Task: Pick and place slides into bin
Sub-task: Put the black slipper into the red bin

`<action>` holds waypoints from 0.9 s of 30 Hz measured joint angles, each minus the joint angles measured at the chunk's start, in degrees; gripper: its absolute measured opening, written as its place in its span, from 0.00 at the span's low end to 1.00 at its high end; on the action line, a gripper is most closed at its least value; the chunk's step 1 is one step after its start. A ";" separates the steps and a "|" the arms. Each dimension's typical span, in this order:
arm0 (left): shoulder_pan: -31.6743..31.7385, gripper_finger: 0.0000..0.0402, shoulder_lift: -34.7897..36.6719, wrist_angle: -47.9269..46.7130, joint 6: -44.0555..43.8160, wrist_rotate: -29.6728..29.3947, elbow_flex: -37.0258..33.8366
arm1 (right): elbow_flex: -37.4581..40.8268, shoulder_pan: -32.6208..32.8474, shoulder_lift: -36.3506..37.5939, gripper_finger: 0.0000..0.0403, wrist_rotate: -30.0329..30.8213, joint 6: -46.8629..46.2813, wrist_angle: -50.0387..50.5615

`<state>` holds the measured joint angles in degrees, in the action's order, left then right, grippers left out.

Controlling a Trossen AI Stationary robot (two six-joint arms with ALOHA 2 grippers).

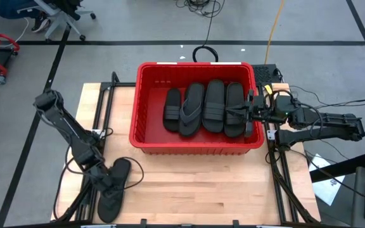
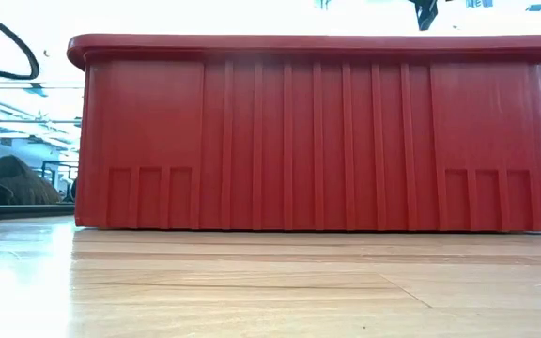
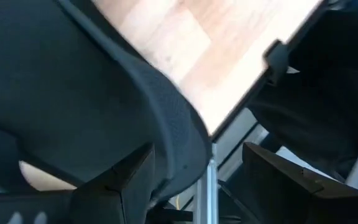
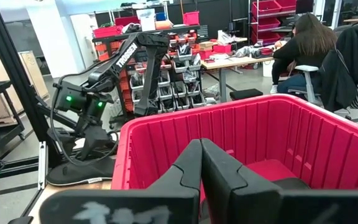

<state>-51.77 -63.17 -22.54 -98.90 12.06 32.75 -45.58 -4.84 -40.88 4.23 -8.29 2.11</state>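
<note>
Left tool point(image 1: 108, 180), at the near left corner of the pale wooden tabletop point(image 1: 195, 183): its two dark fingers point(image 3: 129, 180) stand wide apart and straddle the edge of a black foam slide point(image 1: 114, 187) that lies flat on the tabletop. In the left wrist view the rim of this slide passes between the fingers, and one finger lies against it; whether the tool grips the slide cannot be told.

Right tool point(image 1: 241, 114): its fingers point(image 4: 219, 168) are pressed together, holding nothing, and it hangs above the right-hand end of the large red rectangular plastic bin point(image 1: 146, 101), over the slides inside. The right arm reaches in from the tabletop's right edge.

Bin contents, seen from above: four black slides lie side by side on the floor of the bin, lengthwise front to back. From left to right these are a shorter-looking band-strap slide point(image 1: 172, 109), a thong-strap slide point(image 1: 191, 111), a band-strap slide point(image 1: 215, 106), and a further band-strap slide point(image 1: 234, 104) partly hidden by the right tool.

The bin stands at the middle of the tabletop toward its far edge; in the low view its ribbed red front wall fills the frame. In the room beyond, a seated person point(image 4: 303, 50) faces a workbench.
</note>
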 joint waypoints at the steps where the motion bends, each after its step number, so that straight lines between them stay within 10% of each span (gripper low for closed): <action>1: 0.00 0.60 -0.35 -0.50 0.03 0.19 0.00 | 0.00 0.00 0.00 0.00 -0.02 0.00 -0.03; 13: 0.00 0.56 -9.40 4.69 7.70 0.85 -0.02 | 0.00 0.02 0.00 0.00 -1.46 -0.02 0.11; 21: 0.19 0.05 -12.54 12.09 14.89 1.00 -0.04 | 0.00 0.04 0.00 0.00 -1.66 -0.04 -0.06; 27: 0.44 0.02 -10.76 15.40 19.36 1.70 0.36 | 0.00 0.03 -0.02 0.00 -1.59 -0.02 -0.14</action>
<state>-51.33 -73.94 -7.14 -79.55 13.76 33.12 -45.58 -4.81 -40.91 2.63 -8.32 1.97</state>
